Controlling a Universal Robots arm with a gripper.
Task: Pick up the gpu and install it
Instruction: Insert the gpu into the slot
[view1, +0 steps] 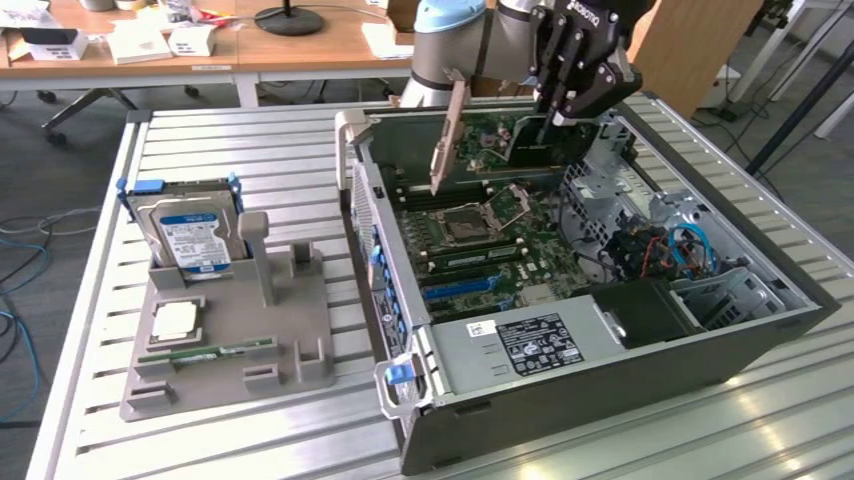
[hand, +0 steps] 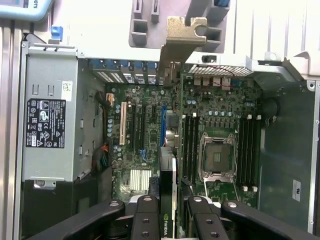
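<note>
Above the motherboard (view1: 461, 255) of the open computer case (view1: 747, 345), the gpu (view1: 541, 145) hangs on edge, clear of the board, its metal bracket (view1: 450, 135) toward the case's rear wall. The gripper (view1: 571, 108) fingers are clamped on the card's upper edge. Pick-up looks done and the install is in hand, with the card unseated. Seating calls for aligning its lower edge with an expansion slot (hand: 163, 120).
</note>
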